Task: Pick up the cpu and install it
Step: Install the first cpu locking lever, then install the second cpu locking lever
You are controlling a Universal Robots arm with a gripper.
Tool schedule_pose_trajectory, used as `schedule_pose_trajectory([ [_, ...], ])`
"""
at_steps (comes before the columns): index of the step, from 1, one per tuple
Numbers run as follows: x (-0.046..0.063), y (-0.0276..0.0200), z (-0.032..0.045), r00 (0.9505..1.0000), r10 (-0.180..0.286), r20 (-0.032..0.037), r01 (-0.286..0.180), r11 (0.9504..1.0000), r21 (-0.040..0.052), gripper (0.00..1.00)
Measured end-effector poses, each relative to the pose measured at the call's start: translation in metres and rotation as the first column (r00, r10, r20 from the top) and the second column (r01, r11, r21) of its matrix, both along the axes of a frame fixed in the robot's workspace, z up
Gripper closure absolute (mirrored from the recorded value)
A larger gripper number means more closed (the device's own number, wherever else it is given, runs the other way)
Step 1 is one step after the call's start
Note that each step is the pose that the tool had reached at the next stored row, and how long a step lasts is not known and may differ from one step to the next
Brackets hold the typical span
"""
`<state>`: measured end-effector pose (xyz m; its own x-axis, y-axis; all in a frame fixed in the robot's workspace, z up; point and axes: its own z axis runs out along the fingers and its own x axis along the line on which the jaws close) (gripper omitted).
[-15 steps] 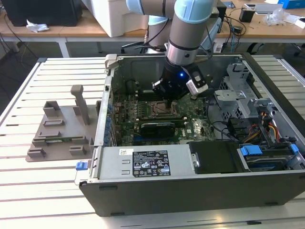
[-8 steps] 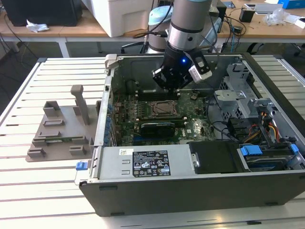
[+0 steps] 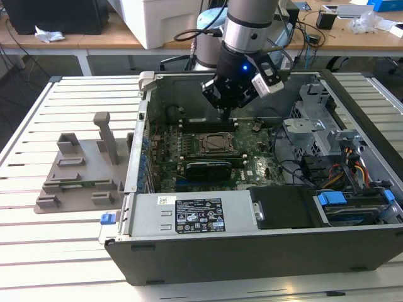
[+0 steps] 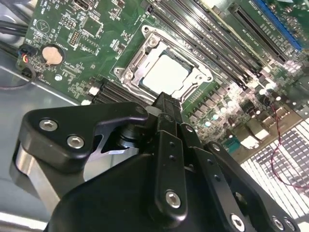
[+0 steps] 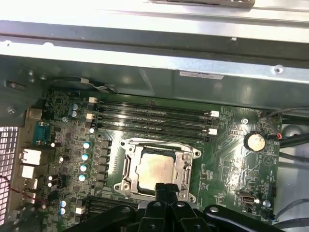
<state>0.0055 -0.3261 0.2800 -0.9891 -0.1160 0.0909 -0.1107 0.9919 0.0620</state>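
Observation:
The cpu (image 5: 155,167), a flat square chip with a silvery top, lies inside the metal socket frame (image 5: 126,166) on the green motherboard. It shows in both wrist views (image 4: 166,75) and, in the exterior view, as a small square (image 3: 211,143) inside the open computer case. My gripper (image 5: 166,187) hangs a little above the socket's edge, its two black fingers pressed together with nothing between them. The second wrist view has the fingertips (image 4: 166,99) just off the chip's edge. In the exterior view my gripper (image 3: 225,115) is over the board's far side.
Memory slots (image 5: 149,116) run beside the socket, and a coin battery (image 5: 254,141) sits further off. A black expansion card (image 3: 204,168) lies in front of the socket. The power supply (image 3: 195,214) and drive cage (image 3: 340,163) crowd the case. A grey plastic holder (image 3: 82,173) stands at the exterior view's left.

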Motion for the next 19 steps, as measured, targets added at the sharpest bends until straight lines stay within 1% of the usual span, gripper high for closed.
schedule_pose_trajectory([
  [1,0.0,0.0,0.0035,1.0,0.0,0.0,0.0,1.0,0.0,0.89],
  [3,0.0,0.0,0.0058,1.0,0.0,0.0,0.0,1.0,0.0013,0.89],
  [5,0.0,0.0,0.0058,1.0,0.0,0.0001,0.0,1.0,0.0034,0.89],
  [17,0.0,0.0,0.006,1.0,0.0,0.0,0.0,1.0,0.0041,0.89],
  [19,0.0,0.0,0.0059,1.0,0.0,0.0019,0.0,1.0,0.0041,0.89],
])
